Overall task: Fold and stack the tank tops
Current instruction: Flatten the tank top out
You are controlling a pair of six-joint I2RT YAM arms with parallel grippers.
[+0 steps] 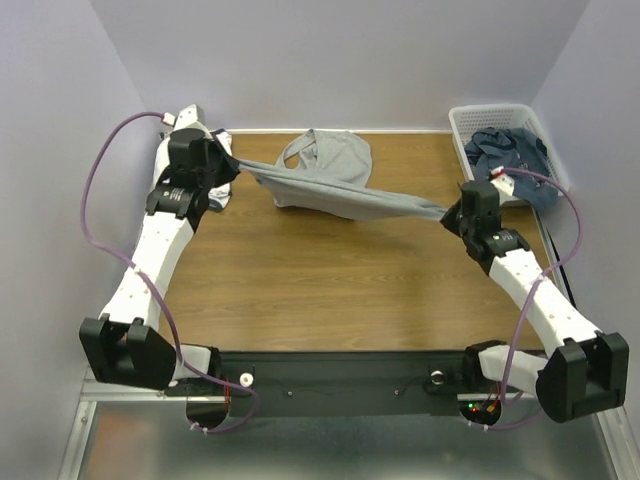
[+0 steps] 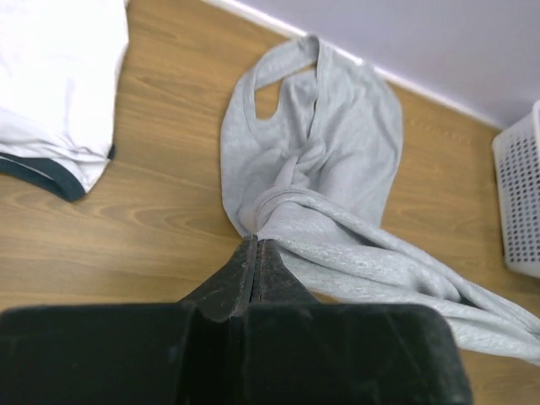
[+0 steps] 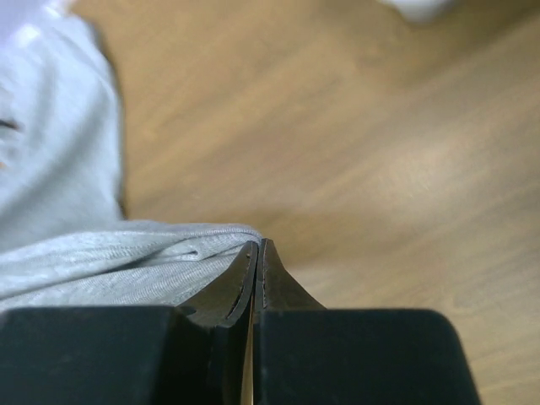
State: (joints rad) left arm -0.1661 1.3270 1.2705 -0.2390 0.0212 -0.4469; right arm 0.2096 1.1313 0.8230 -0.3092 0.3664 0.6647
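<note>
A heather grey tank top [image 1: 335,175] is stretched across the far half of the table, its strap end lying near the back edge. My left gripper [image 1: 232,167] is shut on its left end; the left wrist view shows the jaws pressed together on the grey cloth [image 2: 337,169]. My right gripper [image 1: 449,213] is shut on its right end, and the cloth [image 3: 101,261] bunches at the jaws in the right wrist view. A white top with a dark edge [image 2: 59,84] lies by the left arm. A dusty blue garment [image 1: 510,155] sits in the basket.
A white lattice basket [image 1: 462,125] stands at the back right corner, and its wall [image 2: 519,202] shows in the left wrist view. The wooden table [image 1: 320,290] runs to walls at the back and sides. Purple cables loop beside both arms.
</note>
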